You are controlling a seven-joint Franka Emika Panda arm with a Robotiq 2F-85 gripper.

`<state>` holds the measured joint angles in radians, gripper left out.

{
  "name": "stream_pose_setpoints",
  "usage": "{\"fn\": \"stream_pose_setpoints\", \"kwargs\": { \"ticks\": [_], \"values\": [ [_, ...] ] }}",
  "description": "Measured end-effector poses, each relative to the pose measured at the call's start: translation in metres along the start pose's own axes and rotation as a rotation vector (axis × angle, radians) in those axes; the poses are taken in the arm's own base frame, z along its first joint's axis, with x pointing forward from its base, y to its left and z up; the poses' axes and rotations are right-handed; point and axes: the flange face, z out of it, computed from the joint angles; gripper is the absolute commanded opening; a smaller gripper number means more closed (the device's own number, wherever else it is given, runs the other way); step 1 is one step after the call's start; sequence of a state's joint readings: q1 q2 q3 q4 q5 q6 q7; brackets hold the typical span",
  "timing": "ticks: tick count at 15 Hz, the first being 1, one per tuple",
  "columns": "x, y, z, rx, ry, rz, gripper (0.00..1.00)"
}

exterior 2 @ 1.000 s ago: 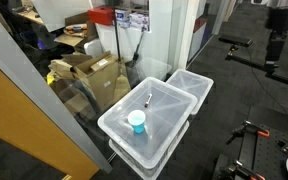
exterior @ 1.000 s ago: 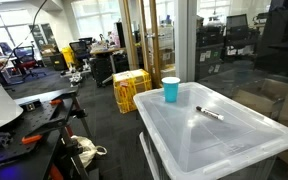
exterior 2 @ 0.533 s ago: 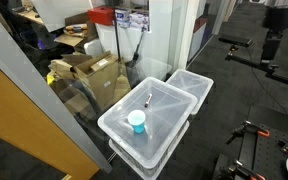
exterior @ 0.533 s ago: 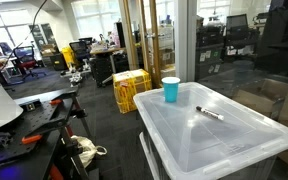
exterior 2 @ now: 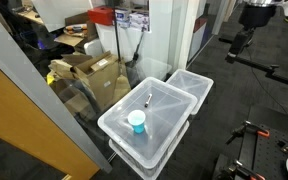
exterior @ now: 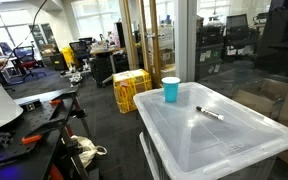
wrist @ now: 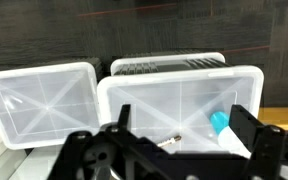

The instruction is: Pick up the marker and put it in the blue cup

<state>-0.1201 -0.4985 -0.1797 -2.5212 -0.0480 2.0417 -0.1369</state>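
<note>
The marker (exterior: 210,113) lies flat on the clear bin lid (exterior: 224,150), about midway along it and clear of its edges. It sits apart from the cup (exterior: 171,89), which stands upright on the same lid closer to one end, as both exterior views show. The gripper (exterior 2: 241,42) hangs high and well off to the side of the bin. In the wrist view its fingers (wrist: 246,125) are spread wide with nothing between them, and the marker (wrist: 170,142) and cup (wrist: 218,122) lie below.
</note>
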Motion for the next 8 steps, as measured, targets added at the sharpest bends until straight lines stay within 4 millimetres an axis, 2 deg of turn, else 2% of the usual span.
{"fn": "stream_pose_setpoints", "kwargs": {
  "ticks": [8],
  "values": [
    [0.06, -0.029, 0.015, 0.201, 0.163, 0.172, 1.0]
  ]
}}
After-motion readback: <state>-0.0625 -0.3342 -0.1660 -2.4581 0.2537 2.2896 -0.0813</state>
